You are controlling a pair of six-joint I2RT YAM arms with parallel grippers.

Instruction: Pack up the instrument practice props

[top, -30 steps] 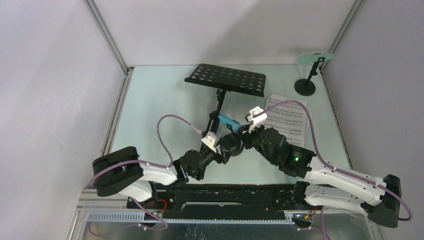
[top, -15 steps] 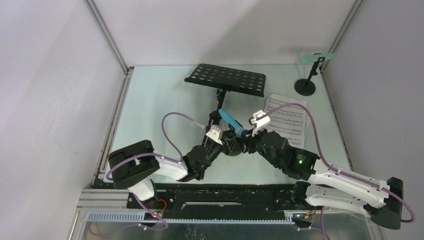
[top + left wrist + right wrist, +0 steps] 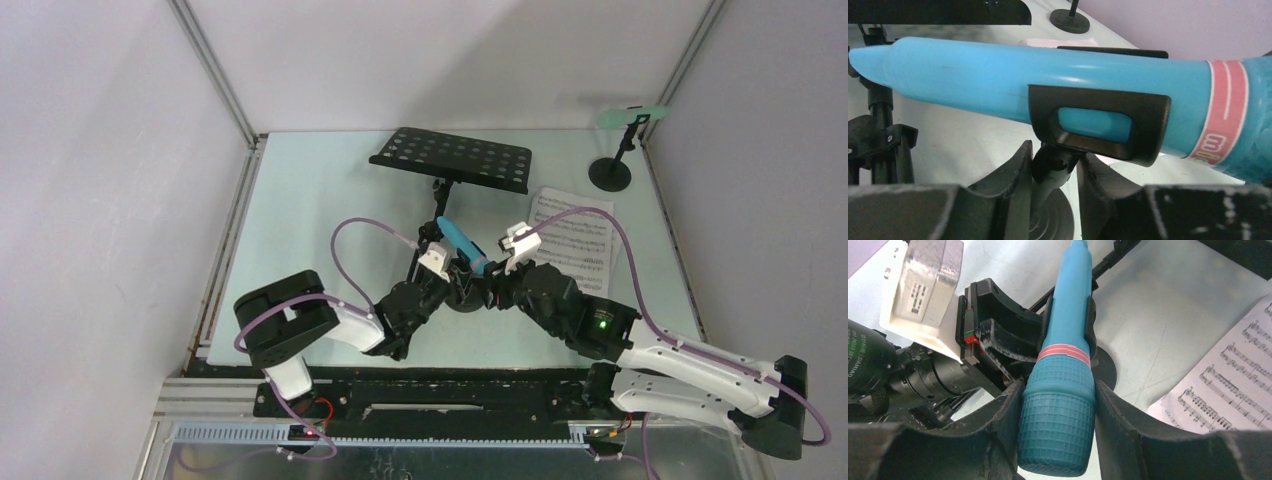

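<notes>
Top external: white-walled green table [image 3: 300,200]; right gripper [image 3: 1058,430] clasps blue microphone [image 3: 1070,315], left gripper [image 3: 1053,180] its holder [image 3: 1098,125].

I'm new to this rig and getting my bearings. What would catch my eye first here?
The blue toy microphone at the centre of the table, lying in the clip of a black mic holder: the right gripper is shut on its mesh head, the left gripper on the holder's stem. Behind stands the black music rack, with sheet music beside it.
</notes>
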